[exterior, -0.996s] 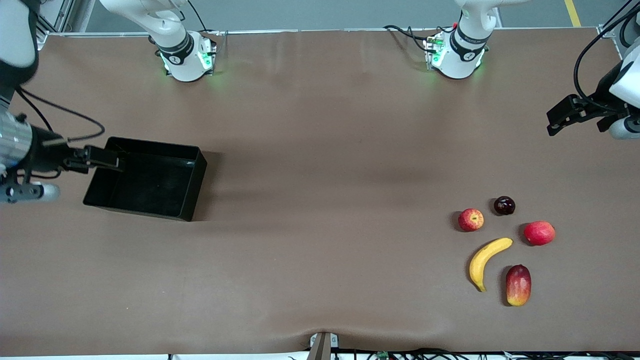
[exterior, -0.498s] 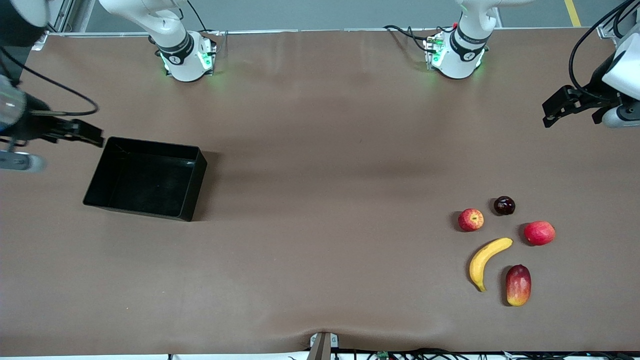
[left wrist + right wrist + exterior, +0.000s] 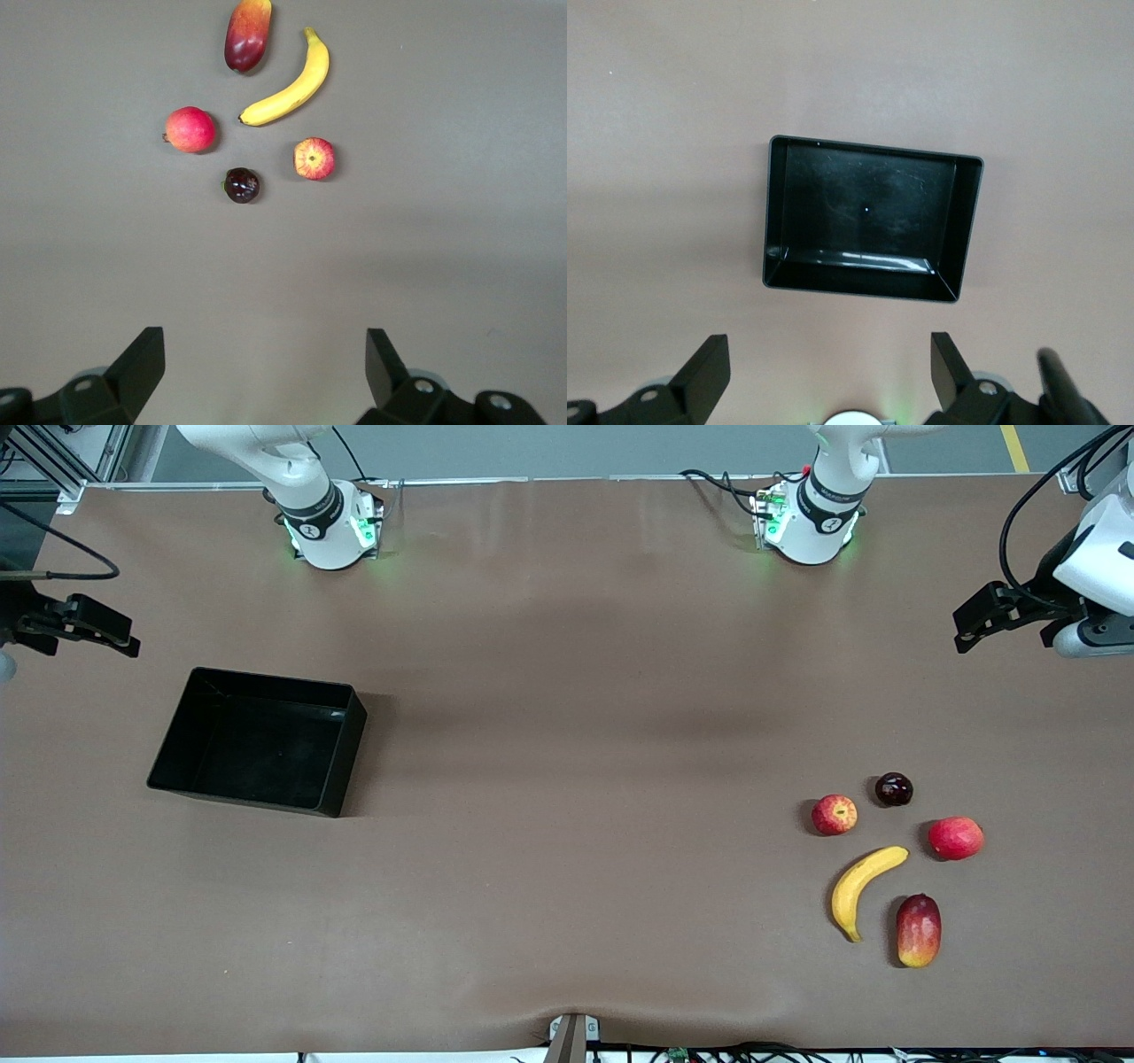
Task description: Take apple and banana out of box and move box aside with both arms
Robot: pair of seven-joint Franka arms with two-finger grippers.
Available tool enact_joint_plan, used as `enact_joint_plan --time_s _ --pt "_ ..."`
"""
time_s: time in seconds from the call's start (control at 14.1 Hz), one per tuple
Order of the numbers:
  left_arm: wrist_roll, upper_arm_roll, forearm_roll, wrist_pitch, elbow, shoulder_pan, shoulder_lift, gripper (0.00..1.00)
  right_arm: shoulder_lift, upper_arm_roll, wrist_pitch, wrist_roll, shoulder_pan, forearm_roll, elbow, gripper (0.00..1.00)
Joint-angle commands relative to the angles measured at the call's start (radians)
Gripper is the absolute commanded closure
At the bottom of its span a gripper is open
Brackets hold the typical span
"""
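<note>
The black box (image 3: 257, 740) stands empty on the table toward the right arm's end; it also shows in the right wrist view (image 3: 868, 208). My right gripper (image 3: 124, 639) hangs open and empty over the table's edge beside the box, apart from it. The yellow banana (image 3: 864, 884) and the red-and-yellow apple (image 3: 834, 814) lie toward the left arm's end. In the left wrist view the banana (image 3: 288, 84) and apple (image 3: 314, 158) show too. My left gripper (image 3: 964, 629) is open and empty over bare table, well away from the fruits.
An oblong red-yellow mango (image 3: 918, 930), a plain red round fruit (image 3: 956, 838) and a small dark fruit (image 3: 893, 789) lie around the banana and apple. The arm bases (image 3: 330, 527) stand along the table edge farthest from the front camera.
My right gripper has drawn back from the box's rim toward the table's end, leaving the box in place. My left gripper has shifted slightly. The fruits have not moved.
</note>
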Motion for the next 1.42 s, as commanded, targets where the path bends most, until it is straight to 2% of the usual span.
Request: enact_joint_plan --time_s 0.0,1.35 --pt "0.017 -0.011 -0.017 0.01 -0.021 -0.003 -0.017 0.0 -0.142 0.008 0.078 -0.014 -0.003 -0.009 -0.195 0.0" --pt "0.031 -0.013 -0.048 0.003 -0.007 0.001 -0.003 0.0 -0.132 0.005 0.089 -0.017 -0.004 -0.009 -0.166 0.0"
